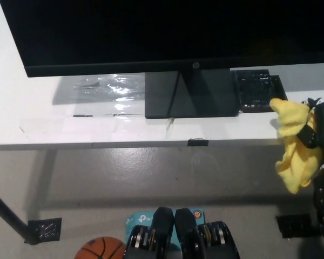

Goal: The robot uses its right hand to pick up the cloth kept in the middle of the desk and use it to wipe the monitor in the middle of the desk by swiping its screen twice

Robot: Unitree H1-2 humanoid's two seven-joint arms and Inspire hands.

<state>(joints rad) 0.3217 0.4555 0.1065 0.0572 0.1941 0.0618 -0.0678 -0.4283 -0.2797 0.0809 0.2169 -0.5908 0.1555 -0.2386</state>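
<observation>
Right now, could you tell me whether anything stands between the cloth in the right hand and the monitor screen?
Nothing visible does. The right hand holds the yellow cloth at the desk's front edge, with open space up to the monitor.

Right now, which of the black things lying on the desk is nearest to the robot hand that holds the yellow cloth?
The black tray-like object right of the monitor base, just beside the cloth in the right robot hand; the base and the small clip lie farther left.
</observation>
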